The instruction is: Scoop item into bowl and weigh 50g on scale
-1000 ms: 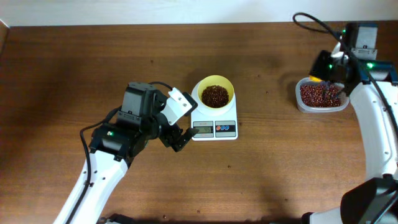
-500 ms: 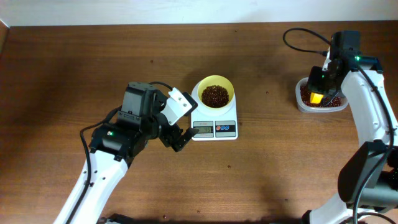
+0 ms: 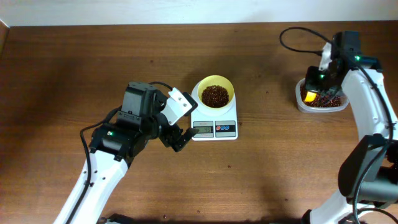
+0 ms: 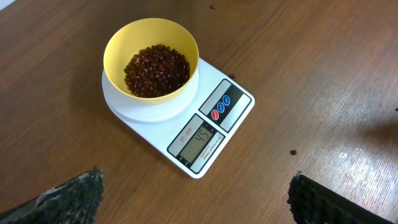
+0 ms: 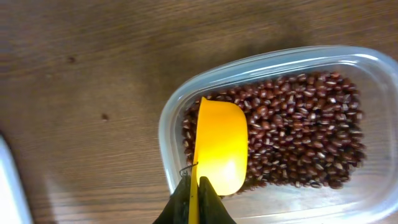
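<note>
Yellow plastic scoop (image 5: 221, 146), clamped in the right gripper (image 5: 194, 194), hangs over small red-brown beans (image 5: 298, 130); left gripper (image 4: 196, 193) gapes wide beside white rectangular scale (image 4: 239, 93).

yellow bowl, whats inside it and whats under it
Inside the bowl lies a heap of dark red-brown beans, which hides its bottom. Under it is the white scale; the bowl sits on its round pan.

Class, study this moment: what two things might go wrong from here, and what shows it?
1. The scale shows 45, so a heaped scoop of beans would likely overshoot.
2. The tub sits far from the bowl; beans may spill in transit, as stray beans beside the scale suggest.
</note>
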You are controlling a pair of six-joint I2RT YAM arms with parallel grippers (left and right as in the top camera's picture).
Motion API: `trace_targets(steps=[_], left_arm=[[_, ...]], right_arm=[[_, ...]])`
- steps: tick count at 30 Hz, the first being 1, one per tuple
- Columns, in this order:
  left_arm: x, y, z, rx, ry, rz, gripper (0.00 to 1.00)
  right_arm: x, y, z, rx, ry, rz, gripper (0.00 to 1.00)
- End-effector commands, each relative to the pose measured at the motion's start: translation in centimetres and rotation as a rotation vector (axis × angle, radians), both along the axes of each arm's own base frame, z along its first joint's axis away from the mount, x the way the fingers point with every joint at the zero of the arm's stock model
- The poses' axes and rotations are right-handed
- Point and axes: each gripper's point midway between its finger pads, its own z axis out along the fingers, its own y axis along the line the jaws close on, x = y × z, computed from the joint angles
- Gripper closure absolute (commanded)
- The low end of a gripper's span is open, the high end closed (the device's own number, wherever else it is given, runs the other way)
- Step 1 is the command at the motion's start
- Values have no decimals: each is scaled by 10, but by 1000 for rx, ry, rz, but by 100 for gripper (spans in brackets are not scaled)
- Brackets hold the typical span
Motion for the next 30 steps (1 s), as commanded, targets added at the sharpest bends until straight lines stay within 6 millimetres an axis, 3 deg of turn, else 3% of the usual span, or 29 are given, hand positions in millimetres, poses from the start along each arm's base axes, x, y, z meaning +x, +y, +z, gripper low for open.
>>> trace_targets(steps=[1,5,9,15,18,24,30], left_arm=[[-1,0,2,-5,-12,-11,1],[-1,0,2,-5,-12,-11,1],[-1,0,2,-5,-12,-11,1],[-1,0,2,-5,-12,-11,1],[-1,0,2,-5,-12,-11,1],[-1,0,2,-4,-12,-11,1],[-1,0,2,-5,-12,-11,1]], right_arm=[[2,-3,2,110,-21,-12,96],[-9,-25,0,123,4,-68,96],[-12,-32,4,205,-14,-88,96],[-14,-49,1,85,-14,2,96],[-9,-48,2,80,-34,7,96],[0,-12,1,71,-38,122,96],[-3,-12,-2,59,-20,121,96]])
